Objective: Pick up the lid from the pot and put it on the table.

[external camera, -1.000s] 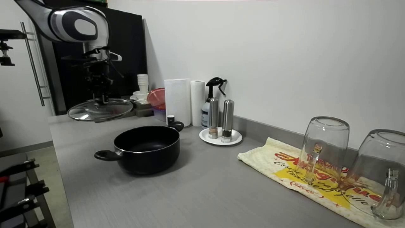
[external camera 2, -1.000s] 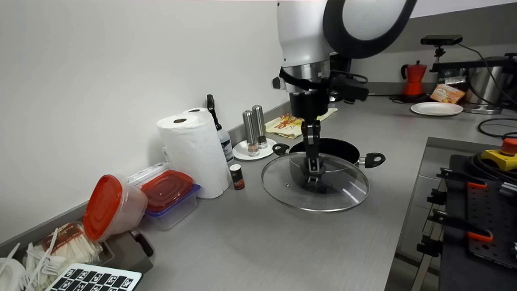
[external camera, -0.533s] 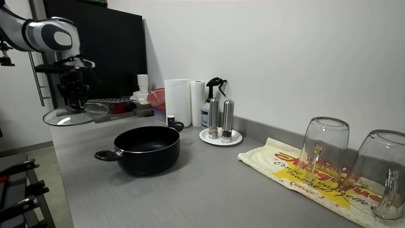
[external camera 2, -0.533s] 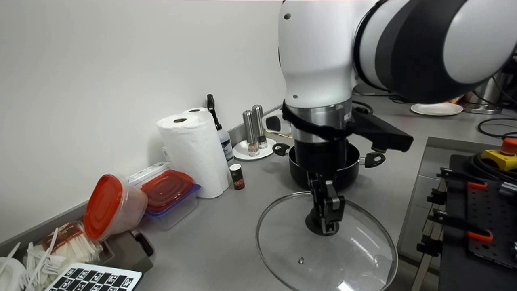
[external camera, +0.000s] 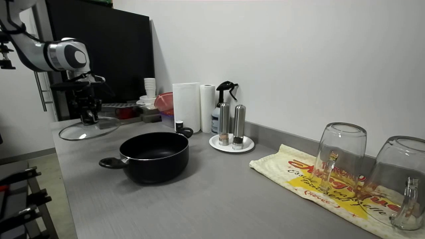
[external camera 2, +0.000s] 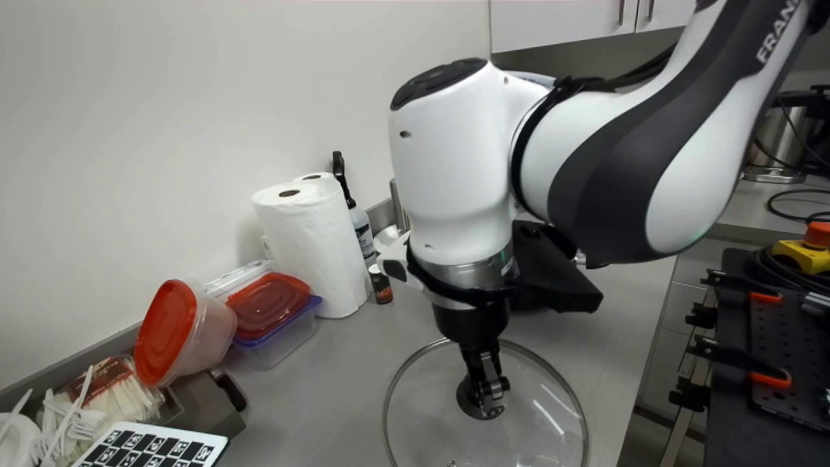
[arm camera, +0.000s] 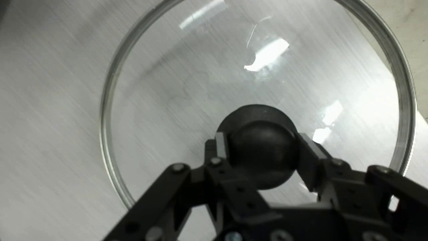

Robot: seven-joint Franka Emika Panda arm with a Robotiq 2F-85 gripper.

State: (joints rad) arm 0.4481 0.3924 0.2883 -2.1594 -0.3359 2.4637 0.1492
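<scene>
Grey worktop, pale wall behind, and straight to the lid: clear of the pot, over the worktop towards its far end in an exterior view. Pinched by its black knob, with the jaws clenched from either side. Directly below the jaws, then, and round, so no long axis to line up. Touching the worktop or held above it? Held above, though by how much, cannot tell from these angles. Calling, most likely, for a lowering and a gentle release, with a shift sideways in from the edge first. Mind the worktop's edge, though: with floor, apparently, showing through the lid at upper right in the wrist view, could well overhang. Farther out, the pot, uncovered and apart; past that, a white plate carrying two grinders, then the cloth with upturned glasses on top.
</scene>
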